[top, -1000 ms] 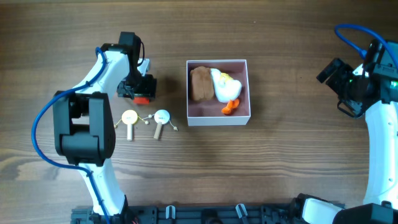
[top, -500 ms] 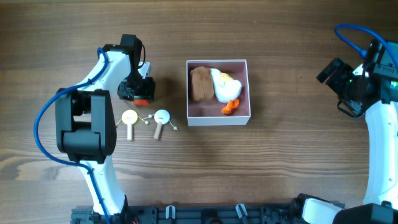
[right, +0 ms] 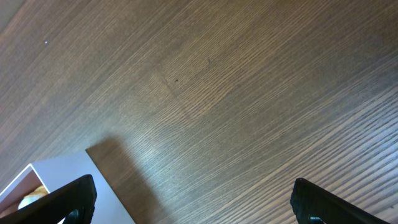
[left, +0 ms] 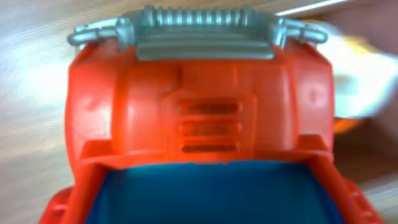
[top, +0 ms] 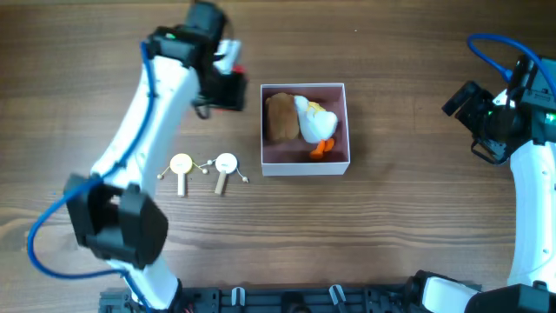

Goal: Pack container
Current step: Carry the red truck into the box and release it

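The container (top: 304,165) is a square white box with a pink inside, at the table's middle. It holds a brown plush toy (top: 280,117) and a white and yellow duck (top: 313,120). My left gripper (top: 224,87) is shut on a red toy truck (top: 231,105), held just left of the box's far left corner. The truck (left: 205,118), with a grey grille and a blue windscreen, fills the left wrist view. My right gripper (top: 469,113) is open and empty at the far right. Its wrist view (right: 193,205) shows a corner of the box (right: 62,180).
Two small rattle drums on wooden sticks (top: 181,167) (top: 225,165), each with its own beads on strings, lie on the wood table left of the box's front.
My left arm has lifted the red truck off the table and carried it to the right and towards the far side, close to the box. The right arm has not moved.
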Robot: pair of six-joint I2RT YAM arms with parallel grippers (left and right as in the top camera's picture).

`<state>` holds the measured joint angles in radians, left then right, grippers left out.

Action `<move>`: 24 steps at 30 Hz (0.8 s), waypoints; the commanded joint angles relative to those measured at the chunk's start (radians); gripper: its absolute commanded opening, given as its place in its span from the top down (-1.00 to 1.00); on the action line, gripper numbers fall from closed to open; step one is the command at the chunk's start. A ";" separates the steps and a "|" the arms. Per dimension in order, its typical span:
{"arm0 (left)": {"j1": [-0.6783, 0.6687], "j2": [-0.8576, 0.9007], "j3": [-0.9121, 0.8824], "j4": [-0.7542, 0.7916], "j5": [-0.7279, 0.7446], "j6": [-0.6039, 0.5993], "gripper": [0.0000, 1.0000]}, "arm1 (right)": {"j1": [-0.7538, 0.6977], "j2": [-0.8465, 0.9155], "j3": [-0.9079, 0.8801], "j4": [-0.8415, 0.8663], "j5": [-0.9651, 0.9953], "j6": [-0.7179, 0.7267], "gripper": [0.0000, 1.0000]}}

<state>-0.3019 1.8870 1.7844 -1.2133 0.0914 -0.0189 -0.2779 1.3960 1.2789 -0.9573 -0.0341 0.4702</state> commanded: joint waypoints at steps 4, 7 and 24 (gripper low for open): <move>-0.265 0.034 0.009 0.086 0.026 -0.204 0.66 | 0.002 0.006 0.008 0.003 -0.013 0.002 -0.99; -0.330 0.084 0.009 0.090 -0.007 -0.032 0.79 | 0.002 0.006 0.008 0.003 -0.013 0.002 -0.99; -0.293 0.111 -0.019 -0.005 0.010 0.932 0.75 | 0.002 0.006 0.008 0.003 -0.012 0.002 -0.99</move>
<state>-0.6128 2.0014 1.7851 -1.2228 0.0341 0.8089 -0.2775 1.3960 1.2789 -0.9569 -0.0341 0.4702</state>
